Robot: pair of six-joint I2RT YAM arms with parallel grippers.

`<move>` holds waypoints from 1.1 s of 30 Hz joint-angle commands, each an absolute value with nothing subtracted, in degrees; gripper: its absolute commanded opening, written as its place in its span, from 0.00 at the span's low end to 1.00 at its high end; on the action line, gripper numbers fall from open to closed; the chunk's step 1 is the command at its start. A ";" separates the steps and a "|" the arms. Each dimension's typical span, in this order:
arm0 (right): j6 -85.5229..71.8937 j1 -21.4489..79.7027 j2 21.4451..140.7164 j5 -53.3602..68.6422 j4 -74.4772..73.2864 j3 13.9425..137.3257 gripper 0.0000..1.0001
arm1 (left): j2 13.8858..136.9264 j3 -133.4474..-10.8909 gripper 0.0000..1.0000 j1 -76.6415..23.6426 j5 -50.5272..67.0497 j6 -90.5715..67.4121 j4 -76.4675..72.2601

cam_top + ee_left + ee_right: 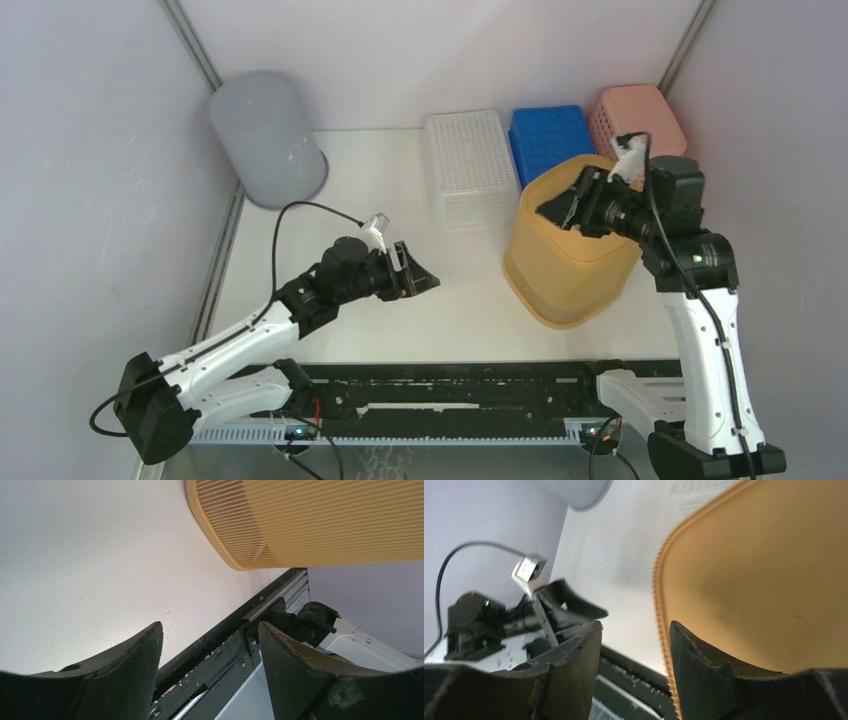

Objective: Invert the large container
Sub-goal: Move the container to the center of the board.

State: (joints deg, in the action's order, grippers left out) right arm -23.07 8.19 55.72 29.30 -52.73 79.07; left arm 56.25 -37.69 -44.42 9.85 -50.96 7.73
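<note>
At the near edge of the bench [350, 180], the black rail [450, 400] runs between the two arm bases. Just beyond it the left end effector [421, 272] hovers over bare surface, jaws spread wide and holding nothing, pointed across at the large container [570, 270]. That's the orange slatted basket, right of centre, and here's the story: its wide lipped rim looks to be down on the bench and a smooth closed face is turned up, so to my eye the flip is done or all but done. I can't say for certain the rim sits flat all the way round; from above the basket seems to lean a touch. Over that upturned face sits the right end effector [562, 205], fingers apart, nothing clamped between them. Its own camera shows the ribbed edge of the base running past one finger, with open gap beside it. What's left, I reckon, is little: check that it's settled and get both arms clear. Beyond, along the far wall, a white basket [468, 165] stands just beside the container's far-left flank, with a blue basket [550, 138] and a pink basket [637, 115] close behind it, so any nudge backwards would knock into those. Off in the far-left corner a grey bin [268, 140] stands well apart, no trouble to anyone.
</note>
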 commanded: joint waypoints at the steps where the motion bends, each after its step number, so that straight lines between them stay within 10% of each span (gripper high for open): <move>1: -19.62 2.63 53.21 23.38 -56.08 83.76 0.60 | 55.71 -42.10 0.74 -44.12 11.29 -49.12 8.51; 33: -18.48 6.65 46.31 26.08 -67.64 75.50 0.48 | 55.14 -42.99 0.73 -45.62 12.67 -50.10 9.76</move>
State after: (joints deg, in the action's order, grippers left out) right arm -19.16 3.70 44.42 22.72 -66.24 75.66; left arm 56.66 -40.64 -45.23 12.32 -50.54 11.27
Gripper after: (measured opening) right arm 0.483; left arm 0.733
